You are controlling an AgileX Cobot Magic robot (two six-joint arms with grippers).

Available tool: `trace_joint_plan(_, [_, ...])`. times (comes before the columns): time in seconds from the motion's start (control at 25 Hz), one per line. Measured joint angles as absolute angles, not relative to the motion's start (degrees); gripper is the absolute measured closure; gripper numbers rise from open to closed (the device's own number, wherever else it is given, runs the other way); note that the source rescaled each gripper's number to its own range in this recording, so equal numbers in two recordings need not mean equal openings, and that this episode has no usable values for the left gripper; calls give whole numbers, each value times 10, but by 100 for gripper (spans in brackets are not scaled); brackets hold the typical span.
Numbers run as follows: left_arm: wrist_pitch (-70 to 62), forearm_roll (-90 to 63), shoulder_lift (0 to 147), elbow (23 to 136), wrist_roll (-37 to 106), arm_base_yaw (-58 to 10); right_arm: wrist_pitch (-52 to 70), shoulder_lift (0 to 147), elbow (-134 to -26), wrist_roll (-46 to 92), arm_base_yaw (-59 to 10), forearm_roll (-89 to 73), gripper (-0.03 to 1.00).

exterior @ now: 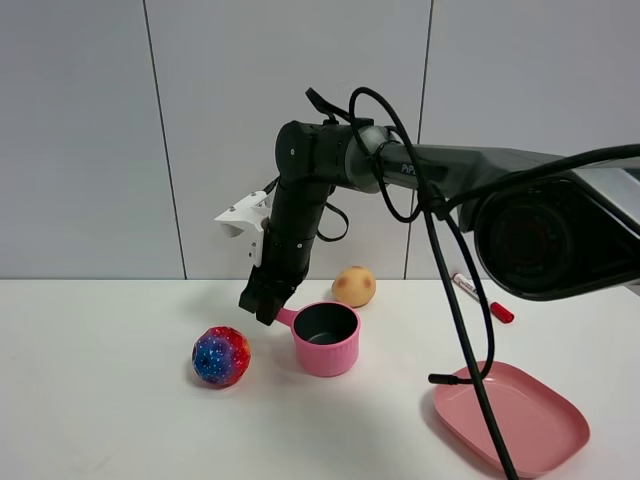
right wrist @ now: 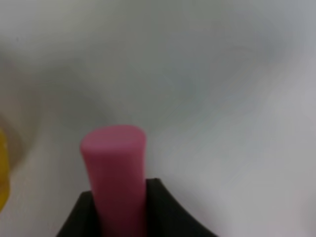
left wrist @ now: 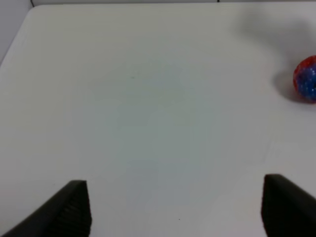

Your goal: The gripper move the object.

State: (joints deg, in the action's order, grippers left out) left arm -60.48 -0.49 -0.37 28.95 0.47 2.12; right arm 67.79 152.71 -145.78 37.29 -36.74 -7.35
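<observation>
While snug on saucepan [exterior: 327, 340] handle, pincer [exterior: 267, 309].

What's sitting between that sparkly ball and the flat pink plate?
The pink toy saucepan, its handle held by the right gripper, and a dangling black cable; the high view shows it.

Saucepan [exterior: 325, 340]: pink, ribbed wall, dark inside, plain pink handle [right wrist: 116, 173]. Ball [exterior: 221, 356], left of the saucepan in the high view: blue and red patches with pale glittery speckles. Round fruit [exterior: 354, 286] behind the saucepan: yellow-orange, faintly mottled. Marker [exterior: 480, 296], right of and behind the saucepan: white body, red cap. Plate [exterior: 512, 418], right of and in front of the saucepan: plain pink. Table [exterior: 100, 400]: plain white. Wall [exterior: 80, 130]: pale grey panels, thin dark seams. Right gripper [exterior: 268, 312] at the saucepan handle: black. Arm [exterior: 310, 170] black, cables [exterior: 455, 300] black, attachment [exterior: 244, 218] white. Left gripper [left wrist: 175, 207]: black fingers [left wrist: 74, 210].
</observation>
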Motion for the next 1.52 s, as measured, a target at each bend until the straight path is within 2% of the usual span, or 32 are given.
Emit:
trace_joint_plan(0.04, [-605,-5,-4,290,5,21,678,1527,-1458,368,-367,-74,87])
trace_joint_plan(0.08, [-605,-5,-4,290,5,21,677,1527,-1458,360,-367,-72,76])
trace_joint_plan(0.2, [-605,-5,-4,290,5,21,676,1527,-1458,332,-367,-71,33])
trace_joint_plan(0.24, [-605,-5,-4,290,5,21,676,1527,-1458,322,-367,-69,22])
trace_joint_plan(0.36, [-605,-5,-4,290,5,21,676,1522,-1458,309,-367,-63,8])
trace_joint_plan(0.6, [-605,-5,-4,290,5,21,693,1470,-1458,292,-367,-36,4])
trace_joint_plan(0.84, [-605,-5,-4,290,5,21,694,1347,-1458,216,-367,21,4])
trace_joint_plan(1.16, [-605,-5,-4,290,5,21,695,1175,-1458,193,-390,95,4])
trace_joint_plan(1.52, [-605,-5,-4,290,5,21,695,1059,-1441,136,-402,180,5])
